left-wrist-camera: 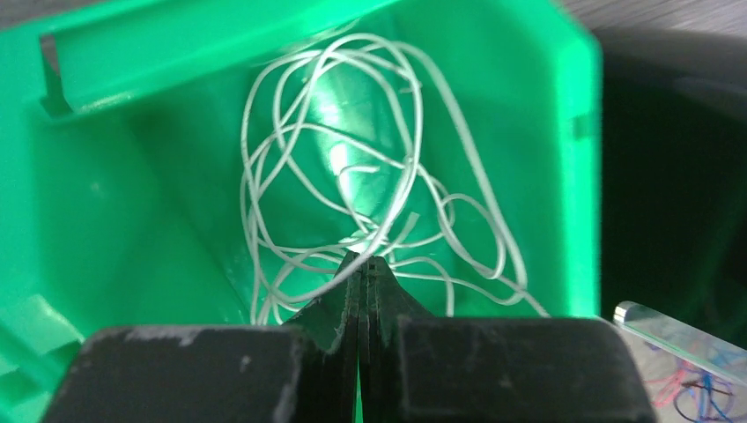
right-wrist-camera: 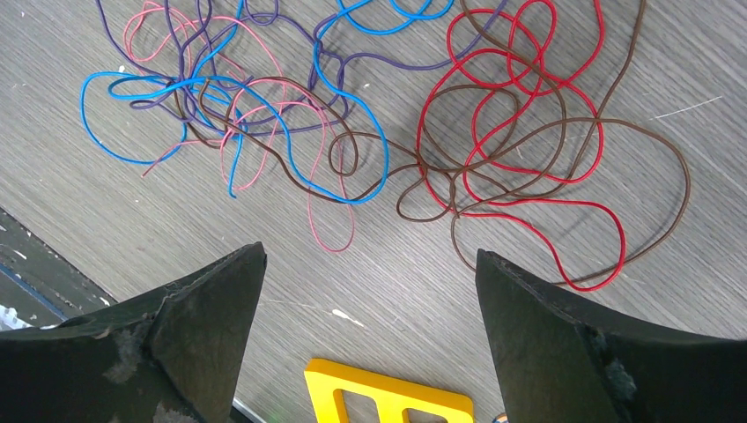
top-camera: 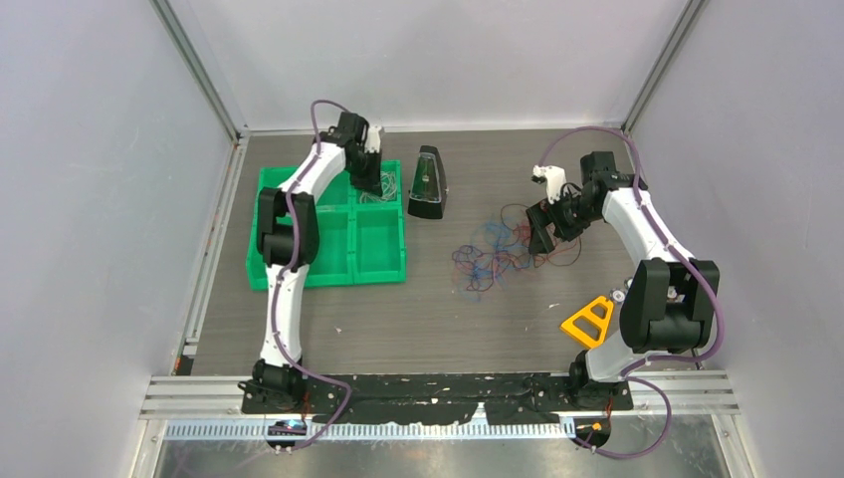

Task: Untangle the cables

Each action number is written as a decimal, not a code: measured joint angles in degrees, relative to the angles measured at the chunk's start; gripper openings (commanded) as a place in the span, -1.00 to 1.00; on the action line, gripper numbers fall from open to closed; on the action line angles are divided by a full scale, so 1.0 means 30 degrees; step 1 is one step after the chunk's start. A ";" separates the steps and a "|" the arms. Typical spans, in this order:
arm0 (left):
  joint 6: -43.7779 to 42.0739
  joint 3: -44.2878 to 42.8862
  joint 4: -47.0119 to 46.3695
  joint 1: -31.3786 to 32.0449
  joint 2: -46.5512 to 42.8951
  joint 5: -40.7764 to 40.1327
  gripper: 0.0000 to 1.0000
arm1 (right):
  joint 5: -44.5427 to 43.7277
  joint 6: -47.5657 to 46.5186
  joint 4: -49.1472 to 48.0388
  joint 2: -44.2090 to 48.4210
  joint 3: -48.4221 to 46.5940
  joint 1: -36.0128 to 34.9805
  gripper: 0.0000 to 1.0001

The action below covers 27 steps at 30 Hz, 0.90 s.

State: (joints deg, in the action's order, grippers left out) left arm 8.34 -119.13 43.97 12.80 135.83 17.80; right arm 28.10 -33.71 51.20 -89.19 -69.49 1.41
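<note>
on the table (top-camera: 448, 329), cables (top-camera: 498, 249), long axis left-right

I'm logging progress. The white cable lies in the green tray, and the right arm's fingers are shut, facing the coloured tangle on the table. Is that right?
No: the right fingers are wide open, not shut, as the right wrist view shows. The white cable does lie in the green tray, and the coloured tangle is on the table.

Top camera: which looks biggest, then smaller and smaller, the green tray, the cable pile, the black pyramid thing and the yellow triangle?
1. green tray
2. cable pile, counting its whole spread
3. black pyramid and yellow triangle: these look about alike, so I won't rank them.
</note>
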 measured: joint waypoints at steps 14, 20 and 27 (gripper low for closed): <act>-0.1355 -0.0590 0.0969 0.0262 -0.0692 -0.0517 0.14 | 0.0058 -0.0138 0.0393 -0.0044 -0.0328 0.0036 0.90; -0.1821 -0.0532 0.0860 0.0226 -0.4371 -0.0415 0.57 | 0.0175 0.0080 0.0379 -0.0080 -0.0641 0.0036 0.91; -0.2929 0.1639 -0.0379 0.0073 -0.9435 -0.0597 0.99 | -0.1494 0.0459 -0.0117 -0.0882 -0.0940 0.0036 0.90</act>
State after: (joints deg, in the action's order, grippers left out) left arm -0.45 -114.21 42.83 13.02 107.53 16.01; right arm 23.62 -32.34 50.85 -91.83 -72.31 1.52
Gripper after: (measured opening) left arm 0.961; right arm 0.954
